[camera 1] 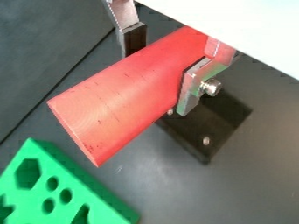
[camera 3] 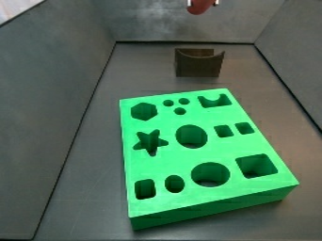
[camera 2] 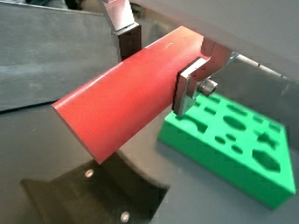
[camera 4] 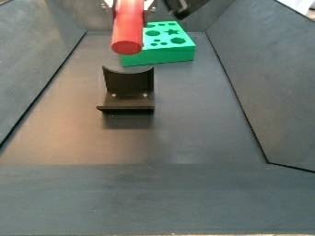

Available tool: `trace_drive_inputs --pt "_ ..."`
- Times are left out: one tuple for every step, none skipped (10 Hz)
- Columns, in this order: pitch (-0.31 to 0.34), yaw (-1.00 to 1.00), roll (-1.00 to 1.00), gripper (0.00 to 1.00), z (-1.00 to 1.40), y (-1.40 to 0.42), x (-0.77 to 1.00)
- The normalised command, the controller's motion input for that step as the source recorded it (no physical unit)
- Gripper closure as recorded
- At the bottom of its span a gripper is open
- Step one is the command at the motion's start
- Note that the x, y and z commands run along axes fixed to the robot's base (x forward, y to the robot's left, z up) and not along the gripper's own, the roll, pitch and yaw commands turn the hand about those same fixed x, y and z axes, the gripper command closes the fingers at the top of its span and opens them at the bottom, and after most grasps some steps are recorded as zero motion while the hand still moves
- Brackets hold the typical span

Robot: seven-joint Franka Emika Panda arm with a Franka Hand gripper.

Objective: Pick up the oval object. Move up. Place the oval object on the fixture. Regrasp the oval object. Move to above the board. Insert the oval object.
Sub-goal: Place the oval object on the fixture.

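Note:
My gripper [camera 1: 163, 61] is shut on the oval object [camera 1: 122, 101], a smooth red-orange peg held crosswise between the silver fingers [camera 1: 198, 83]; it shows the same way in both wrist views [camera 2: 162, 61]. The peg [camera 4: 128, 28] hangs in the air above the fixture [camera 4: 127, 89], well clear of it, and only its tip shows at the top edge of a side view [camera 3: 201, 5]. The dark fixture [camera 3: 198, 61] stands on the floor behind the green board [camera 3: 201, 151]. The fixture's base [camera 1: 211, 131] lies beneath the peg. The gripper body is mostly out of the side views.
The green board [camera 4: 160, 41] with its shaped holes lies flat past the fixture, also in both wrist views [camera 1: 52, 188] [camera 2: 233, 140]. Sloping grey walls [camera 4: 37, 83] enclose the dark floor on both sides.

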Motion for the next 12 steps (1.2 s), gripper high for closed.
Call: trace_drive_inputs --pt "0.068 -0.11 -0.70 1.00 -0.02 0.05 0.12" --pt "0.039 -0.11 -0.47 1.00 -0.01 0.05 0.06" --pt "0.023 -0.10 -0.30 1.00 -0.01 0.04 0.06" --pt "0.288 0.04 -1.00 1.00 -1.00 0.13 0.13" --pt "0.293 0.01 -1.00 1.00 -1.00 0.14 0.13" --pt "0.328 -0.05 -1.00 1.00 -1.00 0.14 0.15" --pt "0.325 -0.12 -0.91 1.00 -1.00 0.13 0.16" --pt "0.268 -0.19 -0.69 1.00 -1.00 0.14 0.16" --pt "0.210 -0.23 -0.54 1.00 -1.00 0.14 0.17" --pt "0.143 -0.26 -0.33 1.00 -1.00 0.14 0.19" --pt "0.110 -0.26 -0.26 1.00 -1.00 0.14 0.19" --pt "0.038 -0.24 -0.20 1.00 -0.84 0.12 0.17"
